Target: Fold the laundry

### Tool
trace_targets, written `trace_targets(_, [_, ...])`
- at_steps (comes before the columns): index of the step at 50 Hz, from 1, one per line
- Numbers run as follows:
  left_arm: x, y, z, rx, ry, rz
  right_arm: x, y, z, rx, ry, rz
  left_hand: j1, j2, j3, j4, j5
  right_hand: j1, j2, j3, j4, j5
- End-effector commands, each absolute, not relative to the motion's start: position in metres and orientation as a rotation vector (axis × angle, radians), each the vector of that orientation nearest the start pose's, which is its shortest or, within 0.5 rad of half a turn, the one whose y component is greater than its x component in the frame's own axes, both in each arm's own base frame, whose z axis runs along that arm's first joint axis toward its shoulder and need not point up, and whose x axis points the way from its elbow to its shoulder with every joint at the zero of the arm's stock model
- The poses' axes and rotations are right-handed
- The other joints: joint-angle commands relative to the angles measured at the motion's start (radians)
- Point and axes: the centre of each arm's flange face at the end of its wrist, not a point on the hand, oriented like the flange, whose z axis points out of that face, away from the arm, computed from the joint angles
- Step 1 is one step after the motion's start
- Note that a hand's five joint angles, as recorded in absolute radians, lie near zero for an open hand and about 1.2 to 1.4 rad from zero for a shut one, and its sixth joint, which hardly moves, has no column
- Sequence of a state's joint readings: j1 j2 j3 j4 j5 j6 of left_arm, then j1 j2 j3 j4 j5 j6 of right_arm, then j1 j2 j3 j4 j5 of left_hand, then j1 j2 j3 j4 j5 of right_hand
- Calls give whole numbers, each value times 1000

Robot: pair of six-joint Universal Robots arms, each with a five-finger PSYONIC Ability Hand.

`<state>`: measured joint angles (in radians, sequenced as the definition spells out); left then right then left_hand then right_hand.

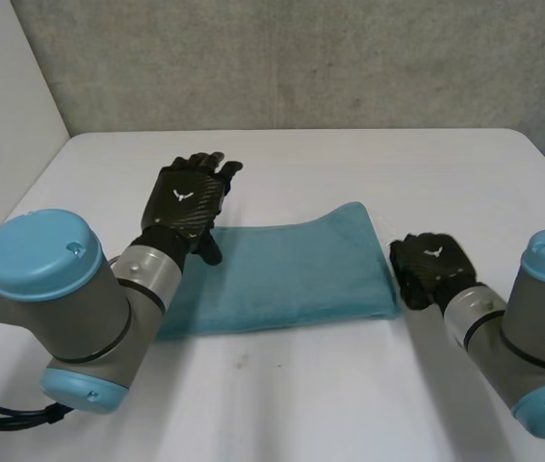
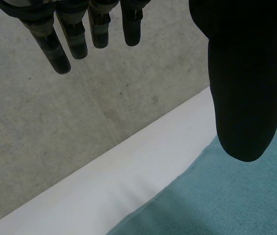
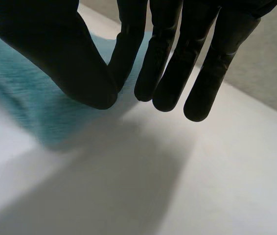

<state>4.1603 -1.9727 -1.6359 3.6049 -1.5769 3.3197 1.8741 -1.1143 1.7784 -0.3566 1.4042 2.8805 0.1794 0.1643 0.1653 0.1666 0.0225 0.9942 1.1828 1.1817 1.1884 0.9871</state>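
Folded teal towel (image 1: 282, 274) on surface (image 1: 369, 173), left hand (image 1: 186, 204) over its far-left corner, right hand (image 1: 431, 268) just right of it, both hands' fingers (image 2: 53, 46) loose, empty

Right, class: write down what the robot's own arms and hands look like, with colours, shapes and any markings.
The left arm and right arm are thick grey cylinders, each ending in a joint with a round light-blue cap. The left hand and right hand are black, each with a small white mark on its back.
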Motion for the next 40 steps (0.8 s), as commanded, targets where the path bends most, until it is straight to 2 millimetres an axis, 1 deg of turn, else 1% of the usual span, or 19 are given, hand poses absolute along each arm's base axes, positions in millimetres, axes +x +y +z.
trace_targets(1, [-303, -252, 201, 826, 2274, -2378, 232, -298, 159, -767, 2222, -1943, 2, 17, 16, 15, -16, 402, 213, 215, 208, 235])
trace_targets(2, [-302, -252, 204, 816, 2269, -2384, 234, -303, 167, -786, 2201, -1980, 2, 17, 16, 15, -16, 402, 213, 215, 208, 235])
trace_targets(3, [-302, -252, 204, 816, 2269, -2385, 234, -303, 167, -787, 2201, -1981, 2, 17, 16, 15, -16, 402, 213, 215, 208, 235])
trace_targets(5, [-300, -252, 206, 809, 2273, -2379, 245, -303, 181, -831, 2158, -1999, 2, 17, 16, 15, -16, 402, 213, 215, 208, 235])
trace_targets(6, [-300, -252, 206, 809, 2273, -2379, 246, -303, 181, -831, 2158, -1999, 2, 17, 16, 15, -16, 402, 213, 215, 208, 235])
trace_targets(8, [-298, -253, 205, 801, 2278, -2372, 268, -290, 189, -878, 2119, -1930, 2, 17, 16, 15, -16, 345, 156, 157, 151, 178])
trace_targets(9, [-295, -254, 205, 792, 2284, -2361, 268, -290, 189, -878, 2119, -1929, 2, 17, 16, 15, -16, 344, 156, 157, 150, 177])
trace_targets(10, [-293, -255, 205, 784, 2283, -2359, 274, -284, 186, -884, 2134, -1874, 2, 17, 16, 15, -16, 83, -106, -105, -111, -85])
trace_targets(11, [-293, -255, 205, 784, 2283, -2359, 274, -284, 186, -884, 2134, -1873, 2, 17, 16, 15, -16, 80, -108, -107, -114, -87])
trace_targets(13, [-290, -255, 206, 772, 2283, -2357, 273, -274, 172, -815, 2194, -1738, 2, 17, 16, 15, -16, -101, -290, -288, -295, -268])
trace_targets(14, [-289, -255, 206, 772, 2283, -2357, 273, -274, 172, -815, 2195, -1738, 2, 17, 16, 15, -16, -102, -290, -289, -296, -269])
trace_targets(16, [-289, -255, 205, 771, 2286, -2352, 267, -265, 158, -767, 2240, -1653, 2, 17, 16, 15, -16, -257, -446, -444, -451, -424])
trace_targets(21, [-289, -253, 204, 774, 2294, -2345, 264, -254, 145, -779, 2270, -1601, -1, 14, 13, 12, -19, -322, -510, -509, -516, -489])
trace_targets(28, [-288, -253, 201, 775, 2302, -2335, 259, -251, 136, -780, 2274, -1603, -5, 10, 9, 8, -22, -345, -534, -533, -540, -513])
trace_targets(33, [-288, -253, 201, 771, 2303, -2335, 259, -255, 132, -770, 2252, -1641, -5, 10, 9, 8, -22, -328, -517, -515, -522, -495])
trace_targets(36, [-288, -253, 201, 771, 2303, -2335, 260, -257, 124, -771, 2257, -1640, -5, 10, 9, 8, -22, -293, -481, -480, -487, -460])
trace_targets(38, [-288, -253, 201, 771, 2303, -2335, 260, -258, 120, -772, 2261, -1635, -5, 10, 9, 8, -22, -257, -446, -445, -452, -425])
trace_targets(39, [-287, -253, 201, 772, 2304, -2333, 260, -259, 115, -770, 2267, -1631, -5, 10, 9, 8, -22, -202, -391, -390, -396, -370])
trace_targets(40, [-287, -253, 201, 772, 2304, -2333, 260, -260, 113, -771, 2267, -1634, -5, 10, 9, 8, -22, -85, -274, -273, -280, -253])
